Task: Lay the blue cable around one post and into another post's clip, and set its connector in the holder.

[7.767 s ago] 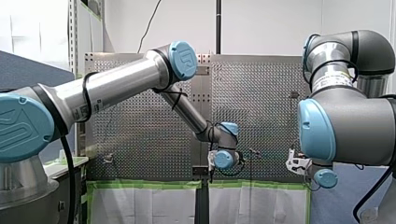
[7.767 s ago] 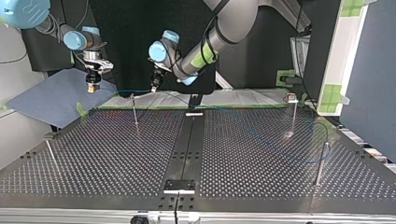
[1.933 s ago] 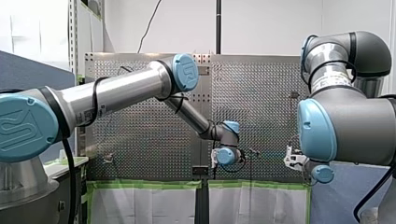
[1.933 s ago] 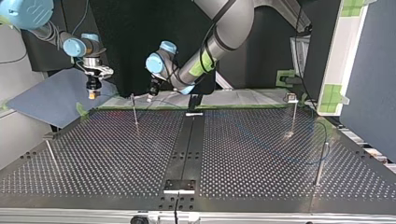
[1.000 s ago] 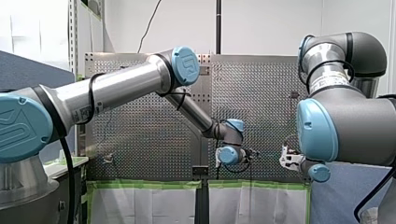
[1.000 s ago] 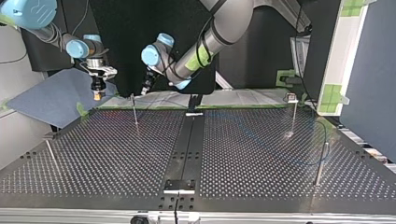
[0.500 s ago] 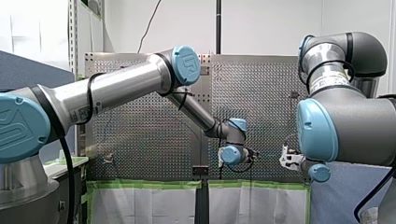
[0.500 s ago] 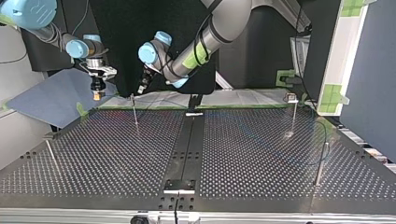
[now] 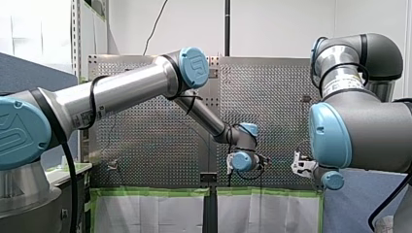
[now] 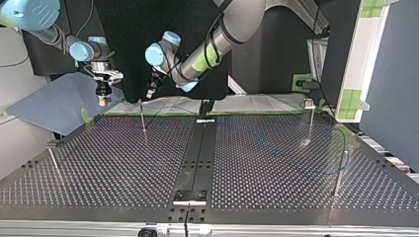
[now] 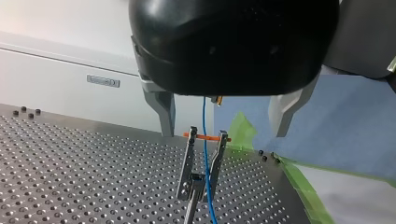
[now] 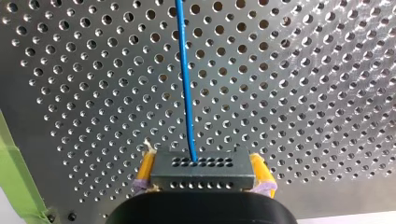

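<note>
Perforated table point(image 10: 123, 163), black centre strip point(image 10: 197, 158): four thin upright posts point(image 10: 142, 118); blue cable point(image 10: 321, 172) looped across the top view's right half.

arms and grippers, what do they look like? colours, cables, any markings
Both arms are silver-grey tubes with light blue joint caps. My left arm has a black cable wound along it and green tape bands on its forearm. The left gripper has a black housing and grey metal fingers. My right arm ends in the right gripper, black with yellow pads.
</note>
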